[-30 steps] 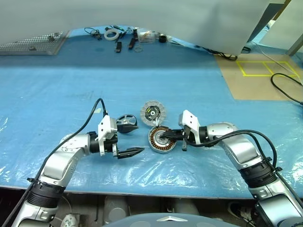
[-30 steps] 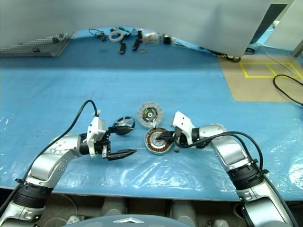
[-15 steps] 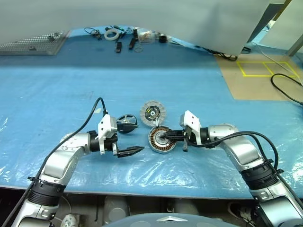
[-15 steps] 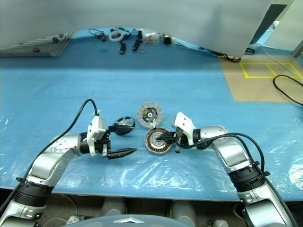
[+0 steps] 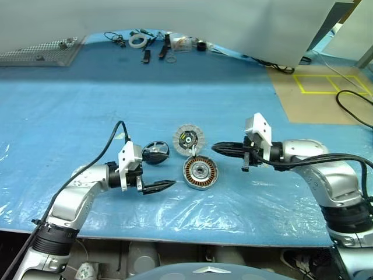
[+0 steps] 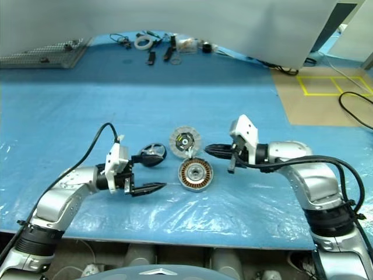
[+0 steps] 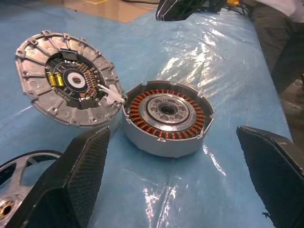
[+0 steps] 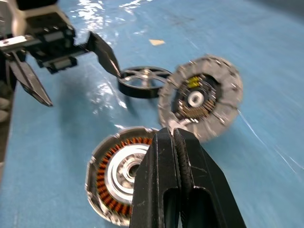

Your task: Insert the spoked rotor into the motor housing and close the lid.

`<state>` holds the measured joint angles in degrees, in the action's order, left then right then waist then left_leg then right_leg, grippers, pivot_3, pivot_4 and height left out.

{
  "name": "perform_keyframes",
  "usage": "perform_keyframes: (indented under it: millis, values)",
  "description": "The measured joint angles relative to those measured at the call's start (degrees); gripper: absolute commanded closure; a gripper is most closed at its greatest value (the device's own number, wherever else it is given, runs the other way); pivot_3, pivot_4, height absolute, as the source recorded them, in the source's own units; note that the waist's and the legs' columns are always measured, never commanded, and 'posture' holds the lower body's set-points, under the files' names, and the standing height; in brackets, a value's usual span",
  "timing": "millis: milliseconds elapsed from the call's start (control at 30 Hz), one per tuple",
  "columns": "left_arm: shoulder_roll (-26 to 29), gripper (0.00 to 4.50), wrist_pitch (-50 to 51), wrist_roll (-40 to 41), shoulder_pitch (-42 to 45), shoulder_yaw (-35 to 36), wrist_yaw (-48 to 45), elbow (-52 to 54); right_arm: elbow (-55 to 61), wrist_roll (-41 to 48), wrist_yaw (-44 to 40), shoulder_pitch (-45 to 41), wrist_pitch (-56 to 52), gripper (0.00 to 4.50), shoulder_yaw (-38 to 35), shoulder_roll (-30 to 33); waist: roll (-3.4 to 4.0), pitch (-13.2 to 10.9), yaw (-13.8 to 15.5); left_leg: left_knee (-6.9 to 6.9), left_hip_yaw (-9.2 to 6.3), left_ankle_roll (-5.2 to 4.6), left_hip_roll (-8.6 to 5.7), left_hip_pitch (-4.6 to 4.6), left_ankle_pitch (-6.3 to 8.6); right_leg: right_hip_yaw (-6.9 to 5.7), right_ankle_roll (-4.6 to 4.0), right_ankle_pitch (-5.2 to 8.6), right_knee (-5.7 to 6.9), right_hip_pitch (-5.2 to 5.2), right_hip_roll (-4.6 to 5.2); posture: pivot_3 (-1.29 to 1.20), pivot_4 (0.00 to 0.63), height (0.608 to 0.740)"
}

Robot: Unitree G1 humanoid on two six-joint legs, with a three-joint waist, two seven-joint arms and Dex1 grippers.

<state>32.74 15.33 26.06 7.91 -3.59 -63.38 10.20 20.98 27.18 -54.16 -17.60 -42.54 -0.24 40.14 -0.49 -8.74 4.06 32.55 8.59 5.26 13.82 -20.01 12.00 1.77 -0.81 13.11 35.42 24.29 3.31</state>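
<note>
The motor housing, a silver cup with copper windings, sits open on the blue sheet. Just behind it the lid leans tilted, its segmented face showing. To the left lies the spoked rotor, black-rimmed. My left gripper stands open and level just left of the housing, its far finger in front of the rotor and its fingers framing the housing. My right gripper is shut on nothing and hangs above the table, to the right of the lid and behind the housing.
Small tools and a tape roll lie at the table's far edge, with a perforated metal tray at the far left. The crinkled blue plastic sheet covers the table. Yellow floor markings and a cable lie off to the right.
My right gripper, still shut, has lifted off the housing's hub and drawn back up and to the right. The left gripper and the three parts have stayed put.
</note>
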Motion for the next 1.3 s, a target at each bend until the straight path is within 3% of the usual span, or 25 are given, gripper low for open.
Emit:
perform_keyframes:
  millis: [267,633,733,867,933,1133,1300]
  values:
    - [2.53,0.00,3.79,2.94,-5.15,8.71,5.03,0.97,5.21,2.01,8.25,11.06,-2.69,4.47,-5.62,-2.45,0.00,0.00,-0.26,-0.13,0.02,0.00,0.00,0.01,0.00,-0.03,-0.06,0.05,-0.18,0.01,-0.01,0.00,0.150,0.740]
    - [4.09,0.00,14.41,11.00,-7.35,17.00,10.24,2.49,6.37,3.11,13.62,10.37,-3.67,4.47,-3.74,-5.78,0.00,-0.01,-0.11,-0.13,0.01,0.00,-0.02,0.01,0.00,-0.05,-0.06,0.05,-0.34,-0.02,0.00,0.00,0.150,0.740]
    - [9.27,0.00,15.48,8.64,-2.08,13.52,8.03,1.42,4.68,3.03,12.89,8.39,-2.80,4.47,-3.13,-5.28,-0.02,-0.02,0.20,-0.13,-0.05,0.00,0.01,0.01,0.00,-0.06,-0.03,0.03,-0.29,-0.03,-0.01,0.00,0.150,0.740]
    - [16.90,0.00,17.01,3.89,16.98,5.80,-0.51,-8.10,2.15,2.47,11.53,5.90,-1.31,4.47,-0.93,-4.83,-0.02,-0.03,0.85,-0.02,-0.01,0.00,-0.11,0.10,-0.01,-0.06,0.02,0.01,-0.18,-0.05,0.00,0.00,0.150,0.740]
    - [18.21,0.00,16.09,-0.40,24.77,0.74,-5.11,-13.67,1.07,1.93,11.51,5.46,-0.67,4.47,-0.41,-4.88,0.02,0.00,0.73,-0.05,0.04,0.01,-0.22,0.14,-0.01,-0.03,0.20,-0.09,-0.22,-0.08,0.08,0.00,0.150,0.740]
    - [13.79,0.00,13.35,-11.03,40.73,-14.38,-18.02,-29.06,0.68,1.43,12.88,6.68,0.32,4.47,0.69,-5.88,-0.01,-0.02,0.63,-0.24,-0.07,0.03,-0.10,-0.04,-0.02,-0.05,0.20,-0.10,-0.15,-0.01,0.00,0.00,0.150,0.740]
    - [9.24,0.00,4.11,-19.55,48.35,-21.19,-24.53,-39.11,2.84,1.36,15.12,10.35,0.34,4.47,0.80,-6.77,-0.02,-0.03,0.93,-0.21,-0.07,0.04,-0.14,-0.16,-0.02,-0.04,0.22,-0.12,-0.27,-0.02,0.01,0.00,0.150,0.740]
